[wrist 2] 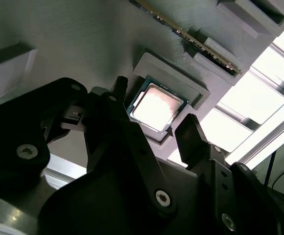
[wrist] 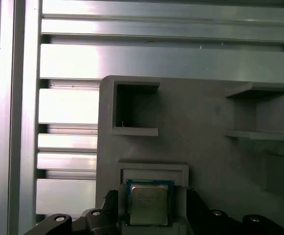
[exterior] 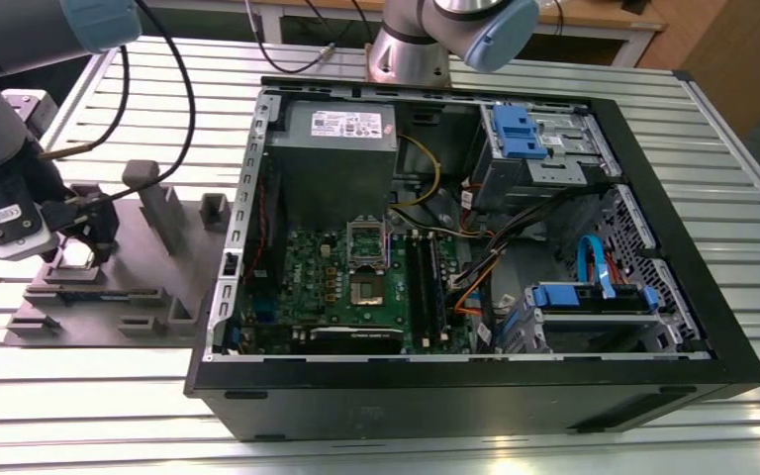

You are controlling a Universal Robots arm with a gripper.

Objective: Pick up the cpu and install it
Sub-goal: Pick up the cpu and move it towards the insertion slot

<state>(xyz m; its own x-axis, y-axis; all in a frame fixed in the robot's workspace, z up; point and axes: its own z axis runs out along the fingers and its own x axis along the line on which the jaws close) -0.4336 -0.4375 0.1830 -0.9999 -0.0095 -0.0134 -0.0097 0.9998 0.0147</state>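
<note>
The cpu (wrist 2: 157, 105), a small flat square chip with a silvery top, lies in a shallow pocket of the grey fixture (wrist 2: 83, 44). In the first wrist view the cpu (wrist: 148, 204) sits in the same pocket of the fixture (wrist: 205, 122). My gripper (wrist 2: 154, 104) is open just above it, one dark finger (wrist 2: 190, 134) on each side of the chip, with a small gap to its edges. In the exterior view the gripper (exterior: 83, 245) hangs low over the fixture (exterior: 130, 287) at the view's left. The dark socket (exterior: 368, 289) sits on the motherboard inside the case.
An open computer case (exterior: 486, 396) lies at the exterior view's middle and right, with a grey power supply (exterior: 340, 129), cables and blue drive brackets (exterior: 513, 134). Upright grey blocks (exterior: 162, 213) stand on the fixture beside the gripper. Everything rests on a slatted metal table (exterior: 76, 416).
</note>
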